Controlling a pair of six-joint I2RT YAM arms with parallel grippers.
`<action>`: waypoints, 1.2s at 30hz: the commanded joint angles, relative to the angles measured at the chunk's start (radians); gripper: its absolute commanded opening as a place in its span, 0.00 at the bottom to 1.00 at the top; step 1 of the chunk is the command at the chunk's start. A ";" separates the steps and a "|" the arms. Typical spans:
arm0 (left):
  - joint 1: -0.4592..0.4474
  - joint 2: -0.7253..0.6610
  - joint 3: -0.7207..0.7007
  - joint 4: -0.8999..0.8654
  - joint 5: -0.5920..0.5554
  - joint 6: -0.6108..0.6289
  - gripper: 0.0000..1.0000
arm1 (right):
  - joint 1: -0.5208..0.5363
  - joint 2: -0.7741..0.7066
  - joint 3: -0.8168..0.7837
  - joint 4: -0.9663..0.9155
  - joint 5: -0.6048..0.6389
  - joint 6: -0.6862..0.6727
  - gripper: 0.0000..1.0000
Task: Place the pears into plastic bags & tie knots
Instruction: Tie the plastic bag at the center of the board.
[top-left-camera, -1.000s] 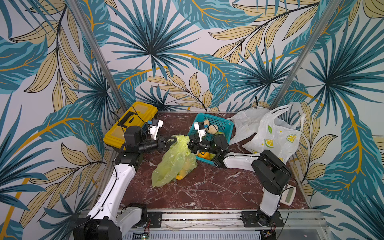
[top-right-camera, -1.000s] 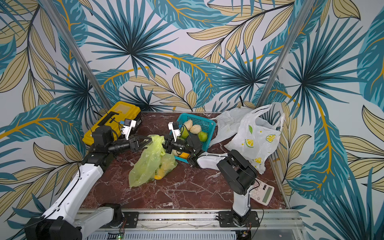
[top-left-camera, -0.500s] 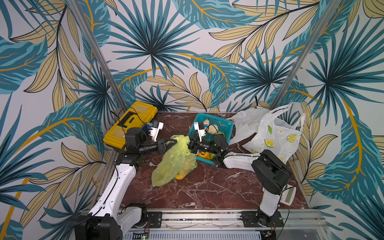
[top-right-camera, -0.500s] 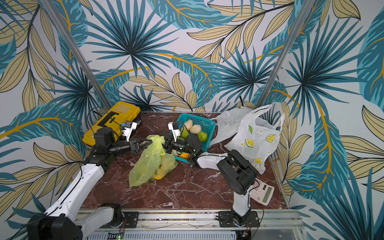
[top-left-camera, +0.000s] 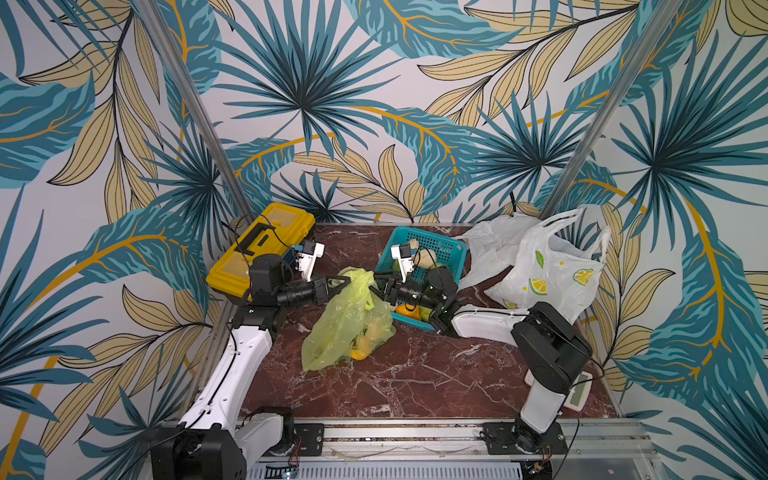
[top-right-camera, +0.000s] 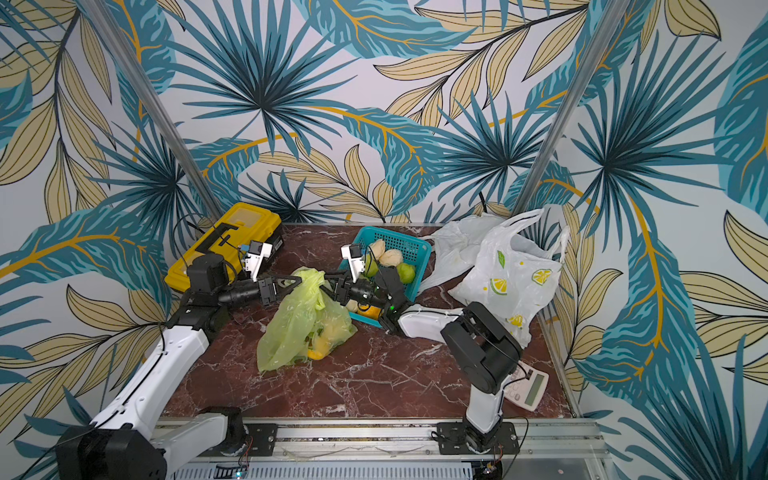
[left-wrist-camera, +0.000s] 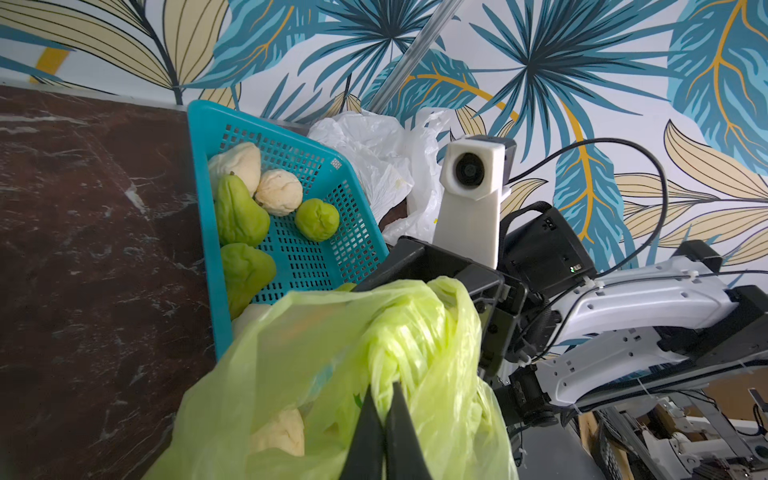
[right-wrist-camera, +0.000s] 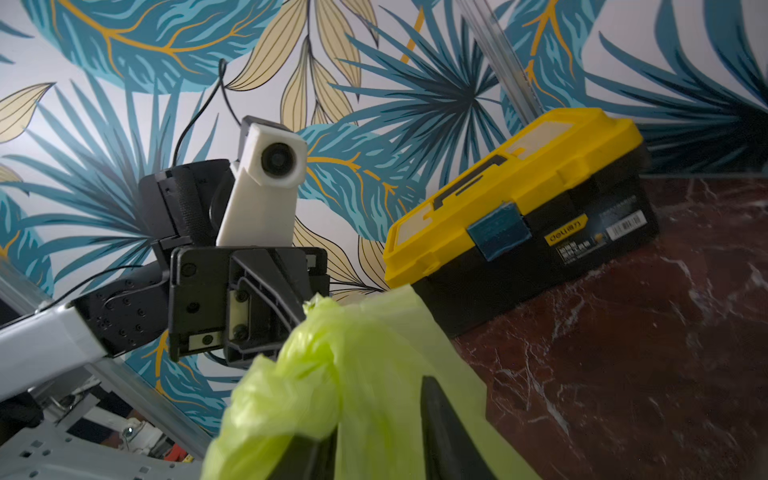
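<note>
We record a dark red marble-patterned tabletop (top-left-camera: 374, 386), enclosed by walls papered with teal and tan palm leaves. At far left, by the back wall, lies a closed yellow-lidded black plastic toolbox (top-left-camera: 257, 253). Next comes the left gripper (left-wrist-camera: 383, 388), its fingers pressed together on the twisted handle of a translucent lime-green plastic bag (top-left-camera: 349, 324). The bag slumps on the table near the middle with its top raised between the two arms, and cream and orange pears (top-left-camera: 360, 351) show through its film. The right gripper (top-left-camera: 377, 284) is at the bag's other side, its fingers standing apart with green film between them. Just beside the bag is a teal plastic mesh basket (top-left-camera: 442, 245) holding loose green and cream pears (left-wrist-camera: 239, 212). Further right is a crumpled plain translucent white plastic bag (top-left-camera: 486, 245), and just beside it stands a white plastic bag printed with lemon slices (top-left-camera: 548, 278). At the front right corner is a white calculator (top-right-camera: 525, 384), partly behind the right arm.
</note>
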 joint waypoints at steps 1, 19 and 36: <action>0.026 -0.007 0.028 0.029 -0.028 -0.026 0.00 | -0.015 -0.163 -0.044 -0.357 0.075 -0.047 0.37; 0.034 -0.022 0.013 0.026 -0.025 -0.047 0.00 | 0.082 -0.202 0.279 -1.045 0.109 0.074 0.45; 0.034 -0.051 0.011 0.026 -0.029 -0.071 0.00 | 0.167 -0.095 0.372 -1.051 0.188 0.161 0.07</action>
